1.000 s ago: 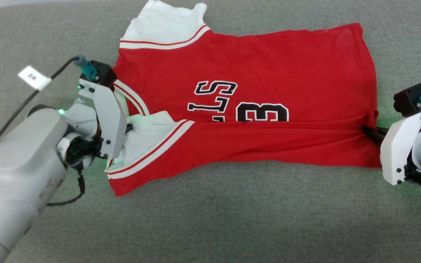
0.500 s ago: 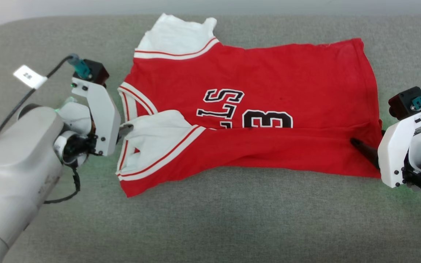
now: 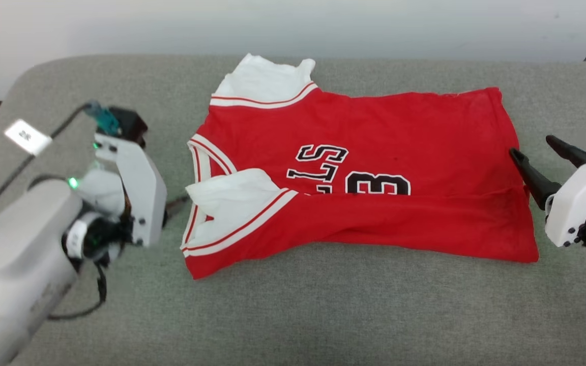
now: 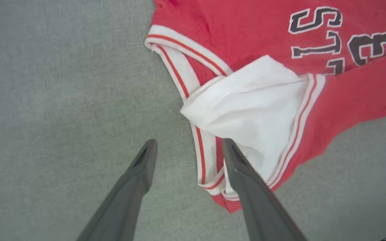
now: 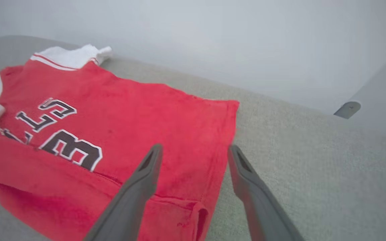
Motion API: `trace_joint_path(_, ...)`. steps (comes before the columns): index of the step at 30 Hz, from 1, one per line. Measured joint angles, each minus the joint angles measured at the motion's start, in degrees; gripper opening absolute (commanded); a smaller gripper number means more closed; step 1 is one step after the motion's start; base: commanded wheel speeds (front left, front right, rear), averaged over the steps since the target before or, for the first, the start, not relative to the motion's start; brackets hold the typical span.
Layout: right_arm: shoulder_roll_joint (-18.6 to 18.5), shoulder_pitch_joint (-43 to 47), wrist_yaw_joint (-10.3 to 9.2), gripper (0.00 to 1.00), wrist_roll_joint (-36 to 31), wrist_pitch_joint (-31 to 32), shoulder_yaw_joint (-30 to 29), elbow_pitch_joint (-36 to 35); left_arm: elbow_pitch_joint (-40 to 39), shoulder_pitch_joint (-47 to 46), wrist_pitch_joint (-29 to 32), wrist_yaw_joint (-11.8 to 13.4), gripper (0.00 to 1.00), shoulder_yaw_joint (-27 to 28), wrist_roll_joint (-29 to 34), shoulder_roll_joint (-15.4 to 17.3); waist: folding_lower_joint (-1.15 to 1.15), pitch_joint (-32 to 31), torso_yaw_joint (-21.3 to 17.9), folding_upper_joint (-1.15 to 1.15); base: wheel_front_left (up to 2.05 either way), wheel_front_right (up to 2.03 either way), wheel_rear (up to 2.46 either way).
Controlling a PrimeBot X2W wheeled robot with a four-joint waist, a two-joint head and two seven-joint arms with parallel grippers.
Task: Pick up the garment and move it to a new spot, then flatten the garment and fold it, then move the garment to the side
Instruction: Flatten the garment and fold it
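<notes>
Laundry duty: nearest the robot is bare grey cushion [image 3: 293,315]. Beyond it the garment [image 3: 364,127] lies flat between the two grippers. Its near folded flap [image 3: 374,223] is turned up over the chest and covers the lower half of the black lettering [image 3: 354,173]. The near white sleeve [image 3: 232,190] is tucked in on top of the red. By the look of it this is a first lengthwise fold, made to narrow the shirt.

The left gripper [image 4: 189,142] hangs at the neck end, jaws spread wide and empty. In its wrist view one finger is over bare cushion and the other over the striped collar [image 4: 188,47] and sleeve corner; whether it touches the cloth cannot be told. The right gripper [image 5: 195,147] hovers at the other end, jaws likewise wide and holding nothing. The hem [image 5: 230,124] runs up between them, with one finger over red cloth and one over cushion. Standing at opposite ends probably lets the pair take a long edge together and carry it over straight.

The garment's long axis runs from one set of jaws to the other, collar pointing at the left gripper and hem at the right. Beyond the jaws the far side is not yet folded, and its far white sleeve [image 3: 262,81] spreads toward a pale wall [image 3: 272,25]. That side likely comes next.
</notes>
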Motion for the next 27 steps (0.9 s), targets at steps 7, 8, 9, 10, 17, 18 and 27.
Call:
trace_joint_path(7, 4.64, 6.28, 0.03, 1.0, -6.53, -6.47, -9.45, -5.04, -10.55, 6.39, 6.7, 7.38, 1.0, -0.63, -4.55, 4.26, 0.0, -1.71, -0.87, 0.0, 0.0, 0.0, 0.0)
trace_joint_path(8, 5.57, 7.44, 0.03, 1.0, -7.17, -6.66, -10.93, -5.98, -11.37, 7.15, 7.31, 8.09, 1.0, -0.76, -4.94, 4.76, 0.0, -1.9, -1.13, 0.0, 0.0, 0.0, 0.0)
trace_joint_path(9, 6.55, 8.61, 0.02, 1.0, -8.25, -6.71, -12.5, -7.02, -12.27, 7.92, 7.66, 8.75, 1.0, -0.84, -5.44, 5.1, 0.0, -2.1, -1.43, 0.0, 0.0, 0.0, 0.0)
trace_joint_path(10, 7.38, 9.66, 0.03, 1.0, -9.18, -6.7, -14.08, -8.25, -12.94, 8.55, 7.86, 9.28, 1.0, -0.84, -5.84, 5.31, 0.0, -2.26, -1.75, 0.0, 0.0, 0.0, 0.0)
trace_joint_path(17, 12.28, 16.64, 0.03, 1.0, -13.95, -3.47, -23.37, -18.42, -11.98, 11.37, 7.1, 10.79, 1.0, -0.67, -7.12, 6.13, 0.0, -2.43, -4.29, 0.0, 0.0, 0.0, 0.0)
trace_joint_path(18, 12.98, 17.73, 0.03, 1.0, -14.3, -2.93, -24.36, -19.89, -11.12, 11.68, 6.89, 10.76, 1.0, -0.79, -7.1, 6.1, 0.0, -2.35, -4.62, 0.0, 0.0, 0.0, 0.0)
trace_joint_path(27, 18.67, 26.64, 0.03, 1.0, -16.85, 2.04, -30.22, -29.84, -0.8, 12.61, 2.76, 6.53, 1.0, -0.11, -7.68, 2.71, 0.0, -0.78, -6.57, 0.0, 0.0, 0.0, 0.0)
